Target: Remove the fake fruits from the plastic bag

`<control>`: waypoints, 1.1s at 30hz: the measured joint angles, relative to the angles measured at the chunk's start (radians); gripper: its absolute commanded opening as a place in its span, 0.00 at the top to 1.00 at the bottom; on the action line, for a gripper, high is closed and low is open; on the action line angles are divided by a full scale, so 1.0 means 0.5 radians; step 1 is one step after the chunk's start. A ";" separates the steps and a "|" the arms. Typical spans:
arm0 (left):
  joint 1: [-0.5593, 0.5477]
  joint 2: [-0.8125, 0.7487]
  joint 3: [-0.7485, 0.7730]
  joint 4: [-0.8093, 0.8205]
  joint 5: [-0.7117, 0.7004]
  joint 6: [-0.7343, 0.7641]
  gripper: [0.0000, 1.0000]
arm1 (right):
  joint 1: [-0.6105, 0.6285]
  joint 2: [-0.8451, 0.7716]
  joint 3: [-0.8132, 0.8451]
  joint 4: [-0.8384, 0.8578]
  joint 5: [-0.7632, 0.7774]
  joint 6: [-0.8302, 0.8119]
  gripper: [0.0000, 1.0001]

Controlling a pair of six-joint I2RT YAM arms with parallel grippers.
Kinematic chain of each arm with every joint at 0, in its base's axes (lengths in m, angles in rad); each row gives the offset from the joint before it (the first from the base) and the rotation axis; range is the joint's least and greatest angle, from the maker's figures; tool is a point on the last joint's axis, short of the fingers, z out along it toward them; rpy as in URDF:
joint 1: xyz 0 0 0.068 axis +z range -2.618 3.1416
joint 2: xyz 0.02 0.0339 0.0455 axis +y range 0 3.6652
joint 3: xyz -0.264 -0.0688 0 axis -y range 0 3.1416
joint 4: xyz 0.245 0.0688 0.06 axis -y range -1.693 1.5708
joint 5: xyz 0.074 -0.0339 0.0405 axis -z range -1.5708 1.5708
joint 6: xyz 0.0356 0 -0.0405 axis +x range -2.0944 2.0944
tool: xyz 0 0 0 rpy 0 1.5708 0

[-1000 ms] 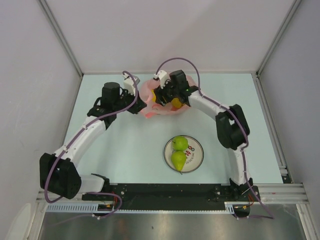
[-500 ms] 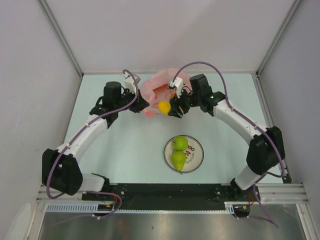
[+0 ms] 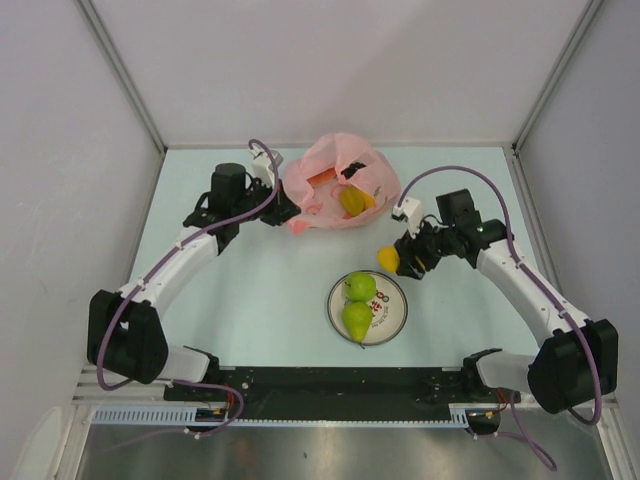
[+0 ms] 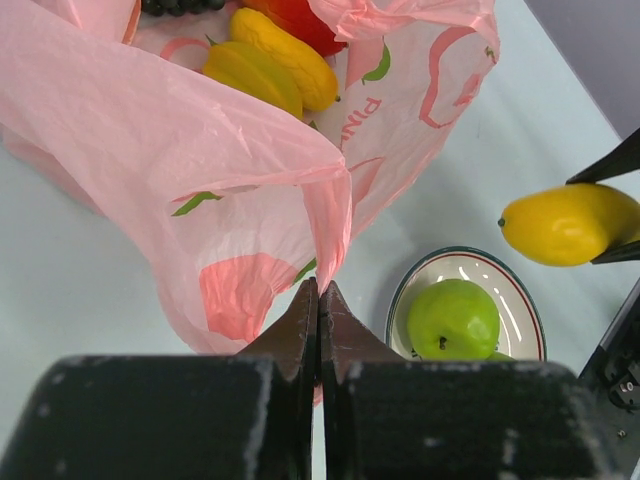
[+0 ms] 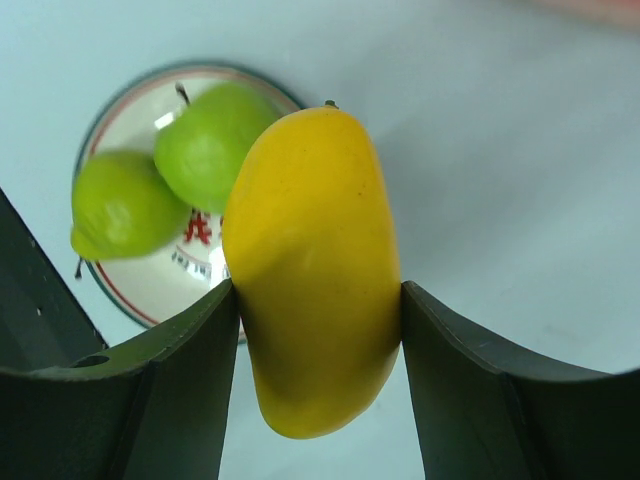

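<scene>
The pink plastic bag (image 3: 335,190) lies at the back middle of the table, also in the left wrist view (image 4: 180,150). My left gripper (image 3: 283,208) (image 4: 318,300) is shut on its left edge. Inside show a yellow star fruit and banana (image 4: 270,70), a red watermelon slice (image 4: 300,18) and dark grapes at the top edge. My right gripper (image 3: 400,258) (image 5: 318,300) is shut on a yellow-orange mango (image 3: 388,259) (image 5: 312,270) (image 4: 565,222), held above the table just right of the plate's far rim. A green apple (image 3: 360,286) (image 5: 215,145) and a green pear (image 3: 357,319) (image 5: 118,205) lie on the plate.
The round white plate with red lettering (image 3: 394,315) (image 5: 180,275) (image 4: 515,290) sits at the table's middle front. White walls enclose the table on three sides. The black base rail runs along the near edge.
My right gripper has drawn the mango out of the bag and carried it to the right and toward the front, beside the plate. The left gripper has kept its hold on the bag.
</scene>
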 measured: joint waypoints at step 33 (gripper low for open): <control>0.000 0.092 0.076 -0.033 0.002 -0.013 1.00 | 0.296 0.306 -0.384 0.399 0.292 0.531 1.00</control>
